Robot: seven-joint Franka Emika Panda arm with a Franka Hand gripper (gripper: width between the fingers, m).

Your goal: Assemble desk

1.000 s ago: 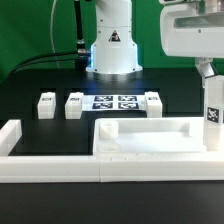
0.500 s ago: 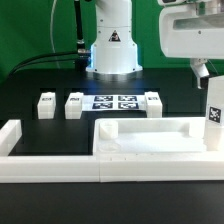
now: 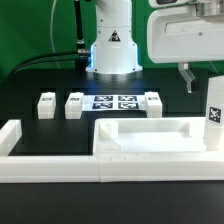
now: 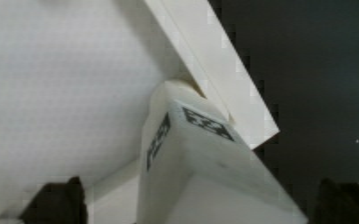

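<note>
The white rimmed tabletop (image 3: 150, 140) lies flat at the front. One white block leg (image 3: 213, 115) stands upright on its corner at the exterior view's right, tag facing front. My gripper (image 3: 200, 75) hangs just above that leg, open and empty, fingers apart on either side of the leg's top. In the wrist view the same leg (image 4: 202, 130) and tabletop (image 4: 51, 100) lie below, between my dark fingertips (image 4: 60, 200). Three more legs (image 3: 46, 104), (image 3: 74, 104), (image 3: 152, 103) lie on the black table behind.
The marker board (image 3: 113, 102) lies between the loose legs. A long low white border wall (image 3: 50, 165) runs along the front and the exterior view's left. The robot base (image 3: 112, 45) stands at the back.
My gripper has opened, still above the upright leg. The leg stays standing where it was.
</note>
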